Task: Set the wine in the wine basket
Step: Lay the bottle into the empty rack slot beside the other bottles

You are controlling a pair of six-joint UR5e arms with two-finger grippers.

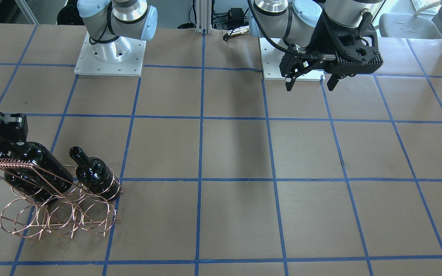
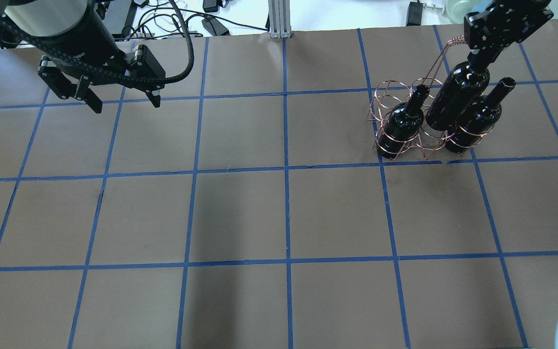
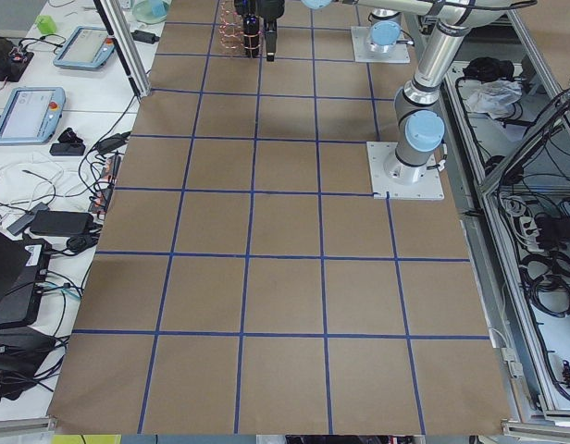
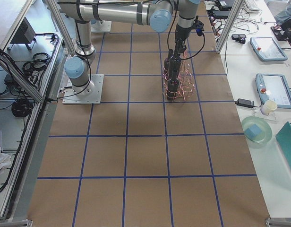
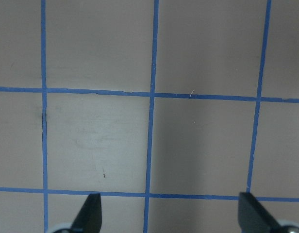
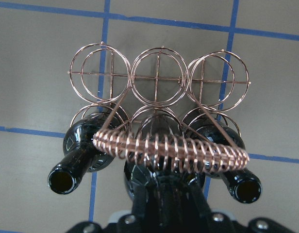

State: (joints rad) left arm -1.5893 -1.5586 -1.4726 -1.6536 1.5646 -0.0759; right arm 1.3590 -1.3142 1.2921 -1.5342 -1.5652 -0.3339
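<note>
The copper wire wine basket (image 2: 386,99) stands at the table's far right, also in the front view (image 1: 58,216) and the right wrist view (image 6: 158,80). Two near-black wine bottles lean in its row nearer the robot: one on the left (image 2: 401,128), one on the right (image 2: 475,121); a third hangs just above the middle ring. My right gripper (image 2: 481,55) is shut on the middle bottle's neck, next to the twisted handle (image 6: 174,151). The farther row of rings is empty. My left gripper (image 2: 126,105) is open and empty above the far left of the table, and it also shows in the left wrist view (image 5: 171,213).
The brown table has a blue tape grid (image 2: 286,169). The two arm bases (image 1: 109,57) sit on white plates at the robot's side. Cables and a post (image 2: 279,19) lie beyond the far edge.
</note>
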